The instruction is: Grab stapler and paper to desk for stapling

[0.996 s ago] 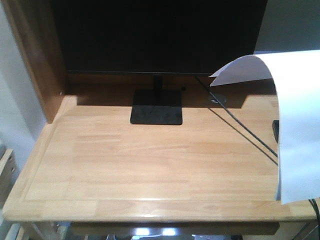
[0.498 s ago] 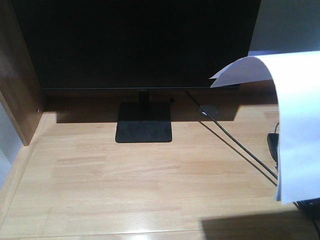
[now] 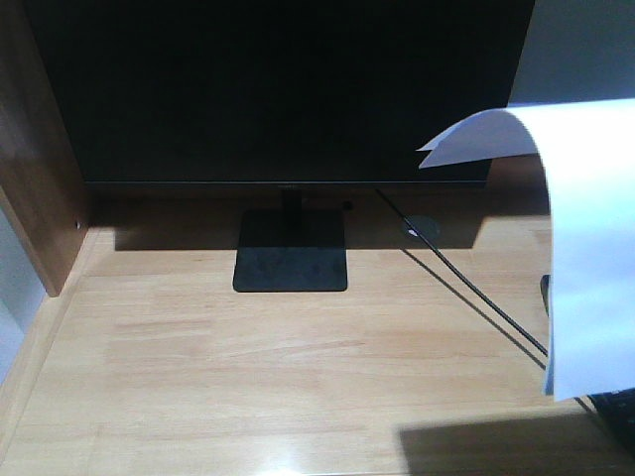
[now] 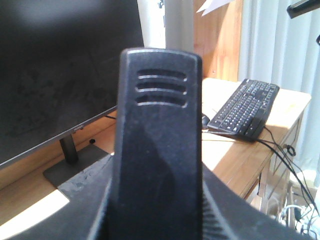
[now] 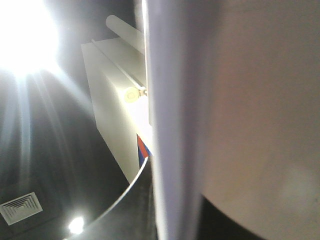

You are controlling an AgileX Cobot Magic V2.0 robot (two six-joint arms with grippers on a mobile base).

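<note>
The black stapler (image 4: 157, 145) stands upright right in front of the left wrist camera and fills the middle of that view. My left gripper (image 4: 159, 215) is shut on it, with a dark finger (image 4: 80, 200) on either side of its lower part. The white paper (image 3: 585, 238) hangs curled in the air at the right, above the desk (image 3: 248, 347), its top corner drooping left. In the right wrist view the paper (image 5: 240, 100) covers most of the picture, and my right gripper (image 5: 185, 220) is shut on its lower edge. The front view shows neither gripper.
A black monitor (image 3: 278, 89) on a flat stand base (image 3: 290, 268) fills the back of the desk. A cable (image 3: 466, 293) runs diagonally from the round grommet (image 3: 419, 230) toward the right. A wooden side panel (image 3: 35, 169) borders the left. A black keyboard (image 4: 245, 107) lies on the desk's right side.
The front view has moved closer to the desk, so its front edge has left the picture and the monitor looms larger. The paper keeps its place at the right.
</note>
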